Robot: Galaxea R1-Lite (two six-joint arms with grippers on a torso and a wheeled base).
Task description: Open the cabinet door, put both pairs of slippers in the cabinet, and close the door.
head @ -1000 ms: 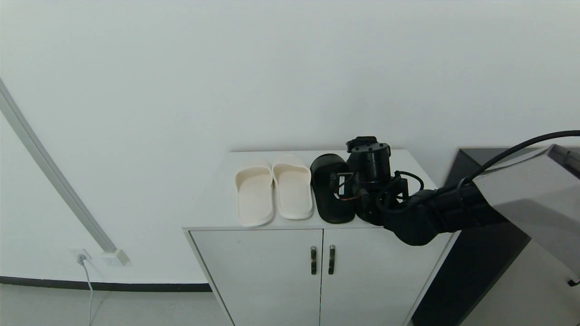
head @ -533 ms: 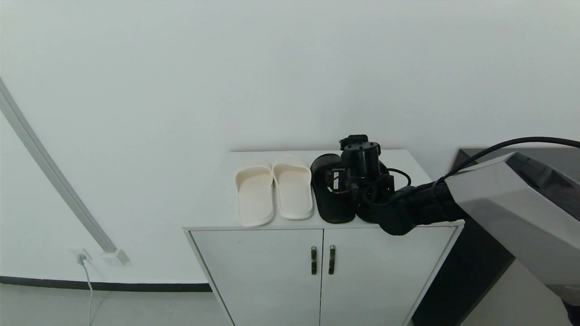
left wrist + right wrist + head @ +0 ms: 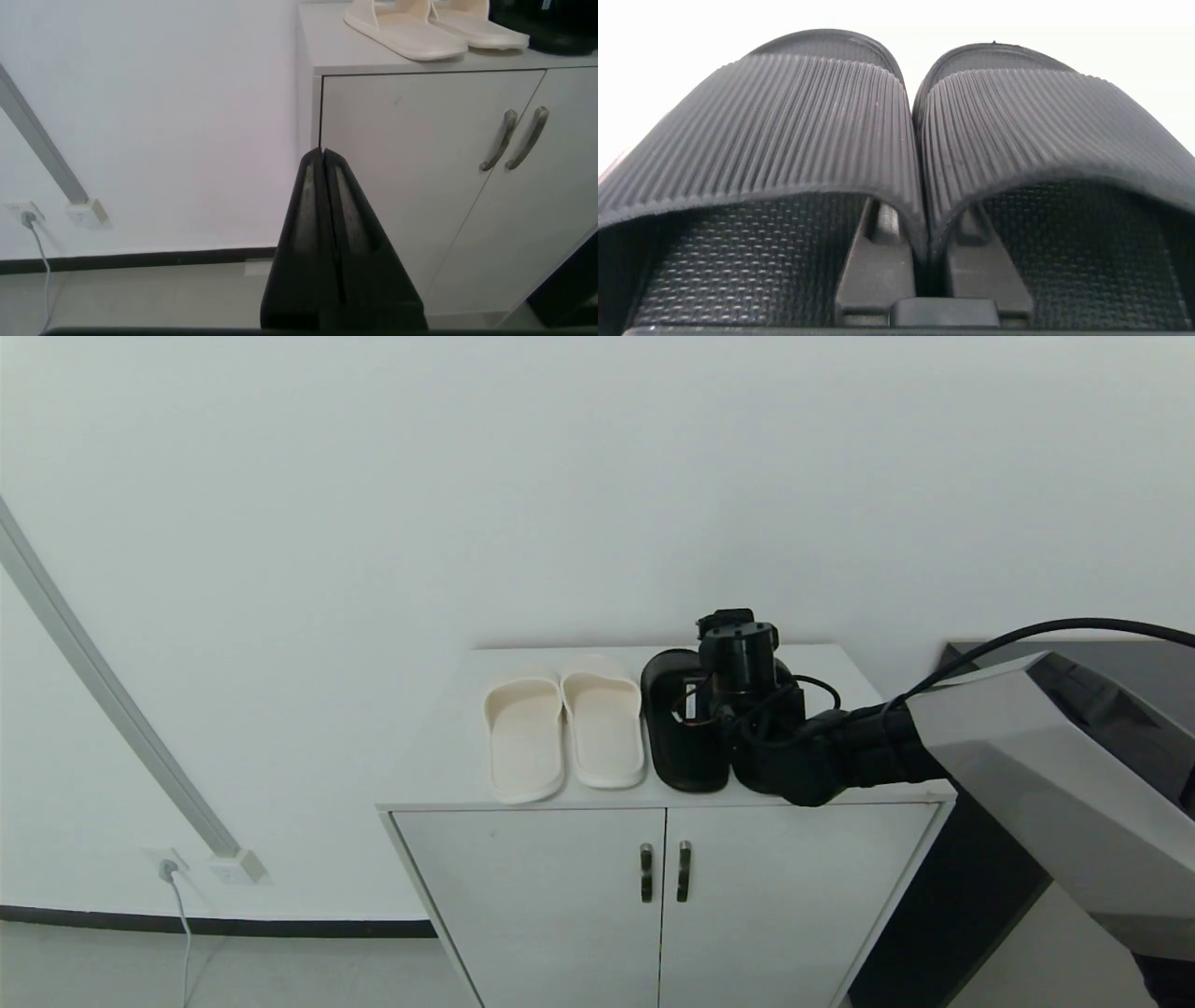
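Grasp on black slippers (image 3: pixel 684 737), right of centre on the cabinet (image 3: pixel 448 775) top; doors (image 3: pixel 532 905) below are shut.
My right gripper (image 3: pixel 924 224) has one finger (image 3: pixel 875 266) under each strap, and the jaws are closed almost fully on the two inner walls pressed between them. I judge the next move is a straight lift that keeps both shoes pinched. My left gripper (image 3: pixel 323 187), closed and empty at lower centre, should open a handle (image 3: pixel 645 872).
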